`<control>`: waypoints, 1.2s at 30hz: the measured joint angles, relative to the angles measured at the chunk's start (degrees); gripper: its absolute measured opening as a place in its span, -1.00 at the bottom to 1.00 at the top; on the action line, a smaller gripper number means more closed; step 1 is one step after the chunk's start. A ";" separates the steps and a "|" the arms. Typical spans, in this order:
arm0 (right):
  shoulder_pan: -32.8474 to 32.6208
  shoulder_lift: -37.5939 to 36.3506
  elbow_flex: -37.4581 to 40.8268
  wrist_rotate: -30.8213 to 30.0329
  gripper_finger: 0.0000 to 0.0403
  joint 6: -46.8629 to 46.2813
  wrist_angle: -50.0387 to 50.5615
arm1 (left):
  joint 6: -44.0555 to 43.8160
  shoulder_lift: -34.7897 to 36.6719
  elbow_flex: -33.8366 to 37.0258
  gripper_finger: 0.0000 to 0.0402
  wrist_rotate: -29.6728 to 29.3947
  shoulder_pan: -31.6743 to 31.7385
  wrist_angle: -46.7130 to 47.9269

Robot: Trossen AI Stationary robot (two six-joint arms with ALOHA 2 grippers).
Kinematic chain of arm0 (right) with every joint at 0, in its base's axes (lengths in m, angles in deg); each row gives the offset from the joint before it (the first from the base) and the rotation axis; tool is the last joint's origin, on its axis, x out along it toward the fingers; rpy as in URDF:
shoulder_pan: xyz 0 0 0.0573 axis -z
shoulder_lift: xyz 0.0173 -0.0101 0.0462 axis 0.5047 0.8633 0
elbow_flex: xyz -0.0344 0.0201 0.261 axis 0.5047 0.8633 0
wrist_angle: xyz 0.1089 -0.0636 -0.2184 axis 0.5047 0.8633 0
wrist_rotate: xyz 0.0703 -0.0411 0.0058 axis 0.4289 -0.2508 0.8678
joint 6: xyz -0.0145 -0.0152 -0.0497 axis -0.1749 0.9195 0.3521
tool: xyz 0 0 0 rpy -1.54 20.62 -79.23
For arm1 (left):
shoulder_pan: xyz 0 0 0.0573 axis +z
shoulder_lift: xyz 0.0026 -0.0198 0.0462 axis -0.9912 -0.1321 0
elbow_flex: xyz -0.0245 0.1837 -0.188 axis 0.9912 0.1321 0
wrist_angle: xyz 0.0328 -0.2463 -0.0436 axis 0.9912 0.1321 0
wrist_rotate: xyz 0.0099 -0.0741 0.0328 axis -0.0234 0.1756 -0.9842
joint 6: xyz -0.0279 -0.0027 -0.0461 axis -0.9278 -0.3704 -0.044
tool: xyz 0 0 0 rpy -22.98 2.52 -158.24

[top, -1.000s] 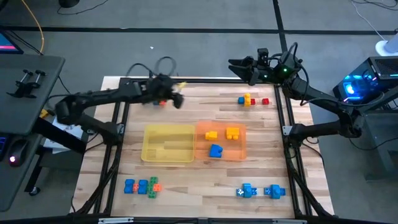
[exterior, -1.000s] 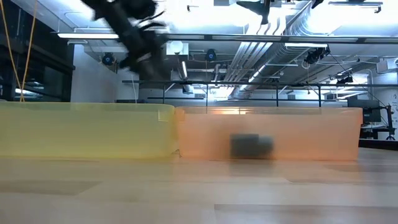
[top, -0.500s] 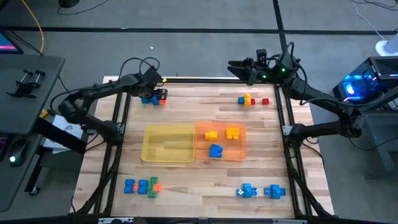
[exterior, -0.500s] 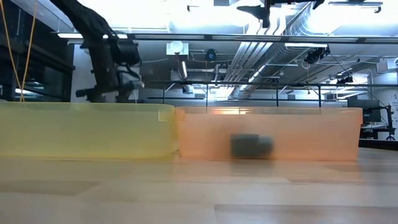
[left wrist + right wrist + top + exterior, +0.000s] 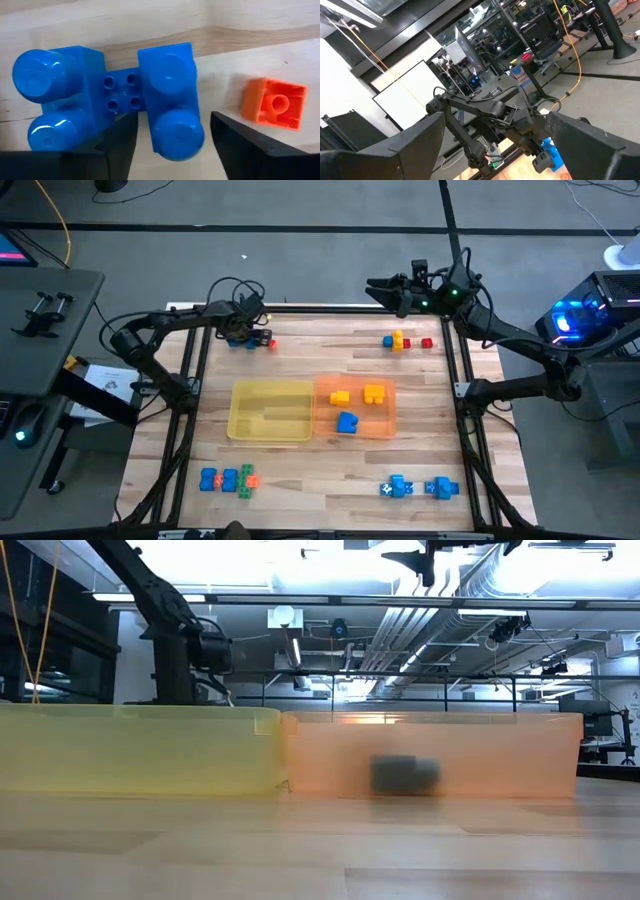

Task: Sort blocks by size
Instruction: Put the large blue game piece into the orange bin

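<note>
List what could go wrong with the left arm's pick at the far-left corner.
1. The left gripper straddles one large blue block, with a tiny blue brick and a second large blue block right beside it; one finger may catch or drag them.
2. The tiny orange brick lies close outside the other finger and may get knocked.
3. This cluster sits near the table edge, so a nudged piece could fall off.

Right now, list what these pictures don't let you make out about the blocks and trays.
- Low view: the dark blur behind the orange tray's wall can't be told by colour or size.
- Low view: the yellow tray's wall hides the left gripper's tips.
- High view: the blocks at the near left are too small to size.
- Left wrist view: the blue block between the fingers; contact unclear.
</note>
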 joint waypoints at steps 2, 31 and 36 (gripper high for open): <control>0.00 0.00 0.00 0.01 0.73 0.03 0.45 | 0.36 0.00 0.00 -0.02 -0.02 -0.38 -0.32; 0.00 0.00 0.00 0.00 0.73 0.86 0.67 | 19.20 5.64 -2.28 -0.64 14.27 -36.76 -42.76; 0.00 0.00 0.00 0.02 0.73 -0.50 0.48 | 22.22 -4.03 -7.80 -0.64 13.95 -39.93 -43.40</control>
